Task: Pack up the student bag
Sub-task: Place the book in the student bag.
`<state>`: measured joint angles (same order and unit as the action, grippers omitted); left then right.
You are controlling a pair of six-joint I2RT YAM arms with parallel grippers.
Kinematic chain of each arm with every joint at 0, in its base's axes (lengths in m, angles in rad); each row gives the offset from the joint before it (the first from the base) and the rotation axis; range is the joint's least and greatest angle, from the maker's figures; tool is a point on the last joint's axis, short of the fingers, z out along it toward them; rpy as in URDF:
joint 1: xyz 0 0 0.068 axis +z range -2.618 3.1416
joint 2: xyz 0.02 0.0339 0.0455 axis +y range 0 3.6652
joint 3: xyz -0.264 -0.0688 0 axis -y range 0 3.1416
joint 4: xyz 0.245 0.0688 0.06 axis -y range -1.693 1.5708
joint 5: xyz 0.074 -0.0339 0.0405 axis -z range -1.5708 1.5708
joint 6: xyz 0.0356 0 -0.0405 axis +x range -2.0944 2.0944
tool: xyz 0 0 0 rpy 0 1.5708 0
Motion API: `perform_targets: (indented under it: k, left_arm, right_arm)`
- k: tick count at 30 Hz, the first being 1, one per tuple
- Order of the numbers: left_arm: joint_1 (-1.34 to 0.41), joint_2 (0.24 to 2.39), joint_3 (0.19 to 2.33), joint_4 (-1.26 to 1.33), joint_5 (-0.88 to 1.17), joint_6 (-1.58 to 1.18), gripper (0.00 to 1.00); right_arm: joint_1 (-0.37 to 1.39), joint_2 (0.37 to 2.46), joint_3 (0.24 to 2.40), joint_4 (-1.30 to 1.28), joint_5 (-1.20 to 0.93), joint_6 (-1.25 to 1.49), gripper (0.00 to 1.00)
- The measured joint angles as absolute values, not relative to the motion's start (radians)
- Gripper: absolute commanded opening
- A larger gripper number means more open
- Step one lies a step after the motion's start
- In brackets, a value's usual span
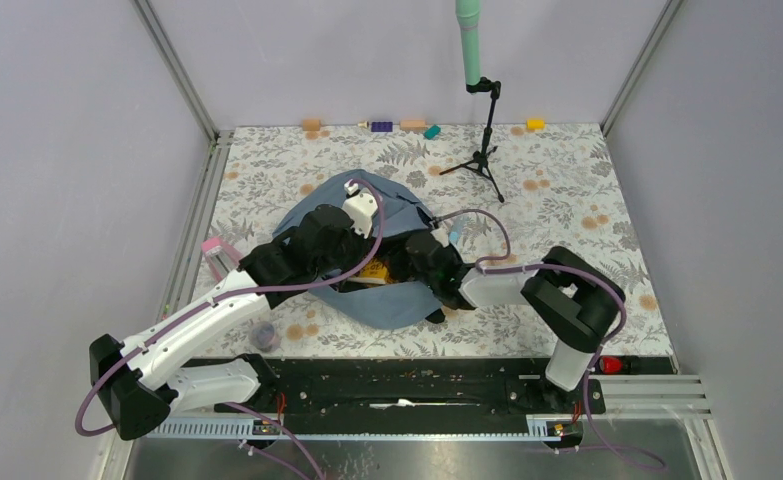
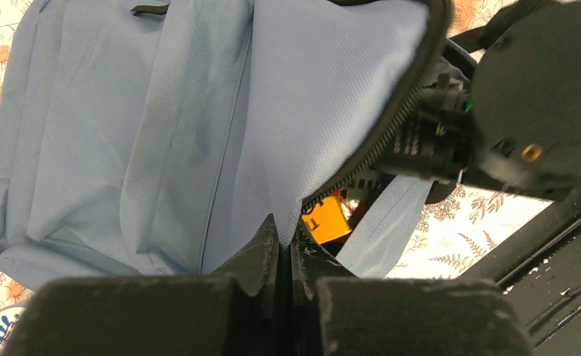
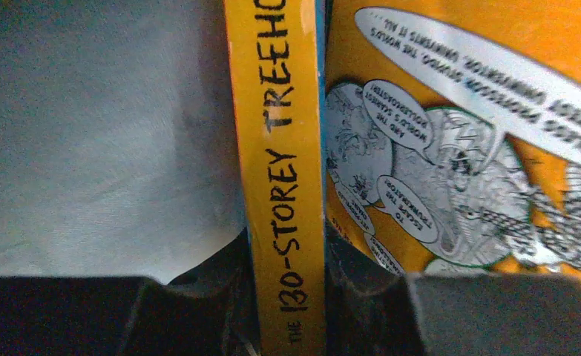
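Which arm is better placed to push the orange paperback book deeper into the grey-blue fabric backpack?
Right: the right gripper clamps the orange paperback book inside the grey-blue fabric backpack; the left gripper is occupied pinching its flap open.

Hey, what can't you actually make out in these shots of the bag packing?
- Top view: the arms cover the student bag opening, so its contents are mostly hidden.
- Right wrist view: the book title is cut off by the top edge.
- Left wrist view: bag fabric hides most of the book.
- Top view: far-edge blocks are too small to identify.
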<state>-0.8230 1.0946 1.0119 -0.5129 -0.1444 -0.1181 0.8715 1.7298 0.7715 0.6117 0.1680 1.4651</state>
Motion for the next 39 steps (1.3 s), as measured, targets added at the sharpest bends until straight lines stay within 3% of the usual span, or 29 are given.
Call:
perform_targets:
  k: [3, 8, 10, 15, 30, 33, 35, 39]
  left_arm:
    - [-0.823, 1.095, 1.012, -0.512, -0.14, -0.122, 0.0]
    - [-0.823, 1.095, 1.012, -0.505, -0.127, -0.128, 0.0]
    - [-0.823, 1.095, 1.012, -0.505, -0.125, -0.129, 0.0]
    - [-0.821, 1.095, 1.008, -0.503, -0.125, -0.129, 0.0]
    - [-0.821, 1.092, 0.987, -0.492, -0.121, -0.133, 0.0]
    - [-0.822, 1.092, 0.987, -0.489, -0.115, -0.133, 0.1]
    - [-0.823, 1.092, 0.987, -0.485, -0.109, -0.134, 0.22]
    - [-0.845, 1.086, 0.983, -0.446, -0.058, -0.119, 0.79]
  right_arm:
    - [0.911, 1.763, 0.814, 0.588, 0.228, 1.427, 0.08]
    - [0.933, 1.764, 0.846, 0.533, 0.299, 1.338, 0.52]
    - [0.934, 1.763, 0.856, 0.506, 0.324, 1.288, 0.64]
    - [0.941, 1.72, 0.872, 0.442, 0.386, 1.168, 0.75]
    - [0.975, 1.52, 0.803, 0.248, 0.521, 0.921, 0.86]
    - [0.976, 1.438, 0.758, 0.228, 0.539, 0.886, 0.87]
    - [0.976, 1.356, 0.719, 0.205, 0.556, 0.867, 0.88]
    - [0.976, 1.2, 0.635, 0.18, 0.59, 0.86, 0.89]
